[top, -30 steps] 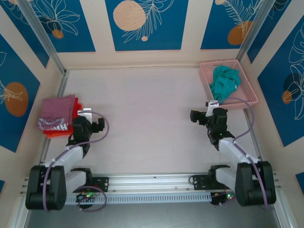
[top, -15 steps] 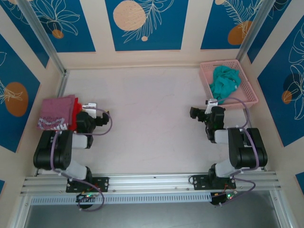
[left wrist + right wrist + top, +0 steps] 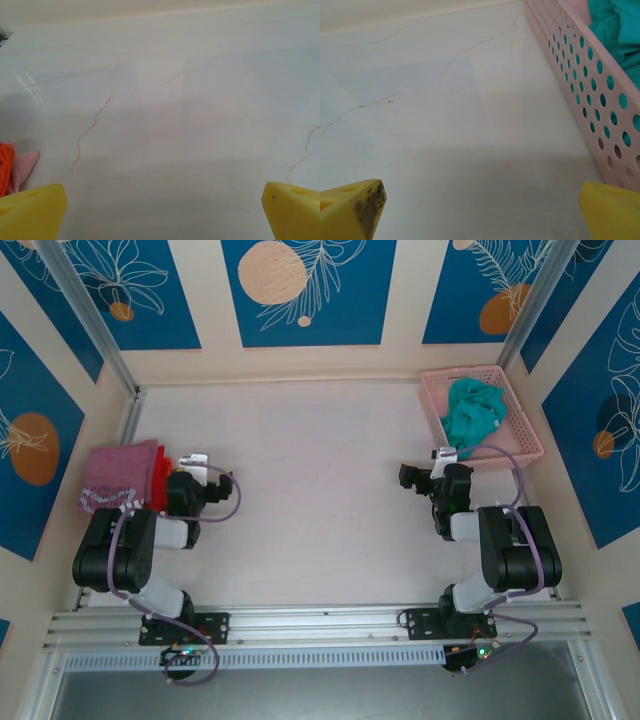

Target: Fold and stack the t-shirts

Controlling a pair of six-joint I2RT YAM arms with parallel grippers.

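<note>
Stacking spot: the dusty mauve-pink t-shirt lies folded at the table's left edge, on top of the bright red t-shirt, which peeks out along its right side.
Teal t-shirt: crumpled and unfolded inside the pink plastic lattice basket at the far right corner.
Left gripper: just beside the right edge of the stack, pointing toward the back wall; jaws spread wide, nothing between them.
Left wrist view: two yellow fingertips sit in the bottom corners over bare tabletop, with a bit of red and pink cloth at the left border.
Right gripper: near the basket's front corner but apart from it, over bare table; jaws spread wide and empty.
Right wrist view: yellow fingertips frame the table, one pad smudged dark; the basket's perforated wall runs along the right, with teal cloth showing above it and through the holes.
Arms: both folded back close to their bases.
</note>
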